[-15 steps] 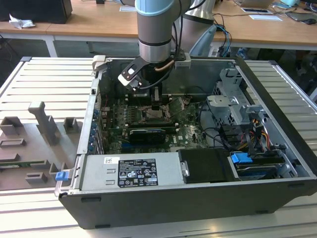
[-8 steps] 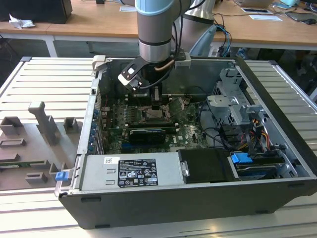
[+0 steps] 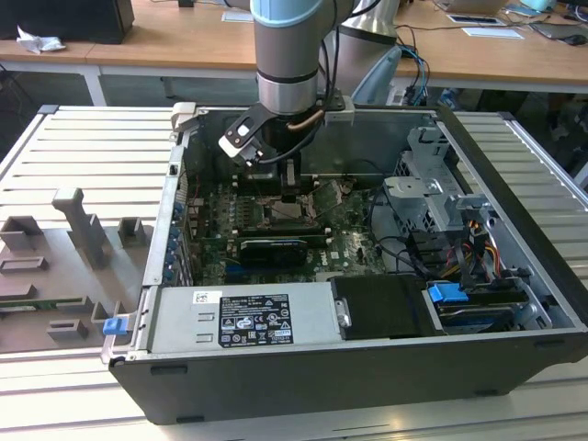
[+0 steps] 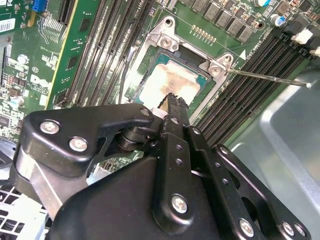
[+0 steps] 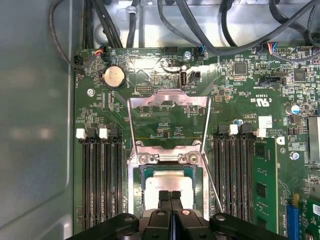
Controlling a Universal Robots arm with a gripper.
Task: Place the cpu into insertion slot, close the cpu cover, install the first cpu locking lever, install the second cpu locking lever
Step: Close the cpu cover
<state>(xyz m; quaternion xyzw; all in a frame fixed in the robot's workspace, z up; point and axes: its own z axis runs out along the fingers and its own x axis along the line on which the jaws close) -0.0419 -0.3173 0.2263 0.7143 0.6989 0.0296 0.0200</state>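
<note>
A grey slatted surface [image 3: 73, 138] is holding an open computer case [image 3: 322, 390]. The robot arm [image 3: 289, 55] is reaching straight down into the case. A grey box with a label [image 3: 243, 317] is sitting along the case wall nearest the exterior view's camera.

A green circuit board [image 5: 240, 100] is lying flat on the bottom of the case. Long black memory slots [image 5: 102, 175] are running along both sides of the insertion slot [image 5: 133, 190].

The cpu cover [image 5: 150, 102] is standing open, swung up away from the slot on its hinge, and the board is showing through its middle window. The cpu [image 5: 167, 181] is lying flat inside the insertion slot with its pale metal face up, as both wrist views show. A thin silver lever [image 4: 265, 78] is sticking out sideways from one corner of the slot and is not hooked down.

The gripper [image 5: 170, 194] is hanging right over the cpu. Its black fingers [image 5: 164, 201] are pressed together and are pinching nothing. I cannot tell if the tips are touching the cpu's face.
</note>
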